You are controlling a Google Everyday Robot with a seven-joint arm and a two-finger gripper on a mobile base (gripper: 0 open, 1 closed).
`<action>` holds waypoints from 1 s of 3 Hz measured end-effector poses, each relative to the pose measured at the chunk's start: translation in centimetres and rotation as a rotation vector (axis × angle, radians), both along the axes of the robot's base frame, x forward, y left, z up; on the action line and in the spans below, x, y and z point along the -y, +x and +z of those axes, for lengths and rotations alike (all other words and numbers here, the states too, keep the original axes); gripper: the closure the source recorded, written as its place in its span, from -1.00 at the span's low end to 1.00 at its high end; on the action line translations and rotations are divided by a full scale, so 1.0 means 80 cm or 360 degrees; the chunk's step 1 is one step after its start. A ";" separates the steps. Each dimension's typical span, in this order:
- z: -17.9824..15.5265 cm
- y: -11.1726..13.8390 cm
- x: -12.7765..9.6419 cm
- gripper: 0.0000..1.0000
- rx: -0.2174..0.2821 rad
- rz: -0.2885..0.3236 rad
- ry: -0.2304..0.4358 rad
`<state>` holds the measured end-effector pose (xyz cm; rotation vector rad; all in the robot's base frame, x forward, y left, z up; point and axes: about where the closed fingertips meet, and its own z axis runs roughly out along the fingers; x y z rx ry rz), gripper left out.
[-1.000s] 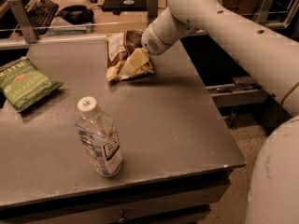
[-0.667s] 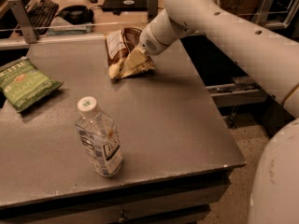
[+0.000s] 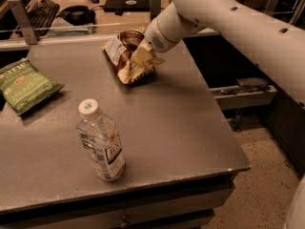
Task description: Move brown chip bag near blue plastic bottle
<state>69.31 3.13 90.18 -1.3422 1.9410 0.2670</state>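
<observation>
The brown chip bag (image 3: 127, 56) lies crumpled at the far middle of the grey table (image 3: 181, 128). My gripper (image 3: 142, 57) is down on the bag's right side, pressed into it. The arm reaches in from the upper right and hides the bag's far right part. The clear plastic bottle (image 3: 101, 143) with a white cap stands upright near the table's front left, well apart from the bag.
A green chip bag (image 3: 24, 85) lies at the table's left edge. A rail with posts (image 3: 19, 18) runs behind the table, with a keyboard (image 3: 40, 8) and desk items beyond. The table's right edge drops to the floor (image 3: 257, 190).
The gripper has closed, and the brown bag is more crumpled but in about the same place. The bottle and green bag have not moved.
</observation>
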 end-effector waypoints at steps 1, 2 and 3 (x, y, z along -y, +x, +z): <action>0.013 -0.057 0.027 1.00 -0.0017 0.0088 -0.0016; 0.021 -0.106 0.060 1.00 -0.0049 0.0162 -0.0034; 0.021 -0.169 0.077 1.00 -0.0109 0.0286 -0.0059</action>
